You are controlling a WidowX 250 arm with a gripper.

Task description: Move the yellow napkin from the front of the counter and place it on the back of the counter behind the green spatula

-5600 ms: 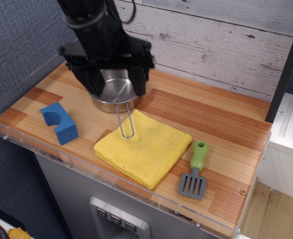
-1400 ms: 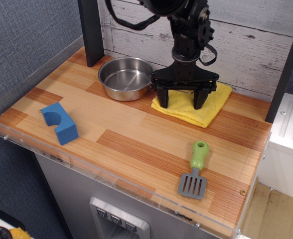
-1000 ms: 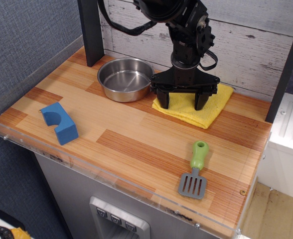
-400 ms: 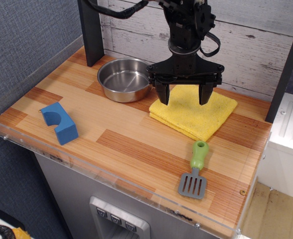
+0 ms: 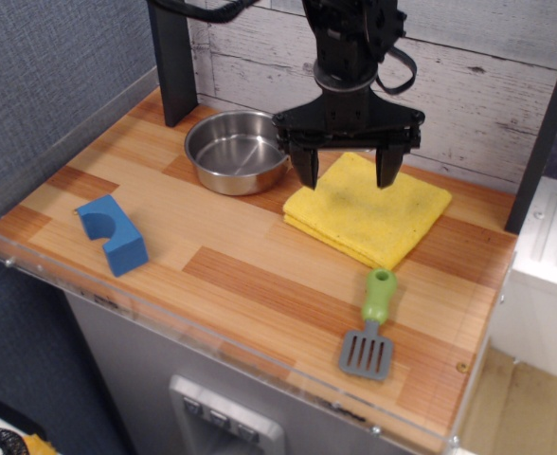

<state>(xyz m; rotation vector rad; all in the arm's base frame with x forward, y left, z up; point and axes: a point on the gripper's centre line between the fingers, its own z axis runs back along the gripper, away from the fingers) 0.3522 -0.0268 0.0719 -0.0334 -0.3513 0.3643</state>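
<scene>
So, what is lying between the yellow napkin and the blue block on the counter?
Nothing: between the yellow napkin and the blue block the camera view shows only bare wood of the counter. The steel pan sits farther back, off that line.

the black arm reaches down from above at the back, wrist tilted; the gripper (image 5: 348, 173) points down at a slight slant, its jaws spread wide apart and holding nothing.

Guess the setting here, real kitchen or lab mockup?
Most likely a lab mockup of a kitchen. The counter has a clear acrylic rim, the wall is whitewashed planks, and the props are toy-like: a small green spatula, a blue block, a steel pan and a yellow napkin.
</scene>
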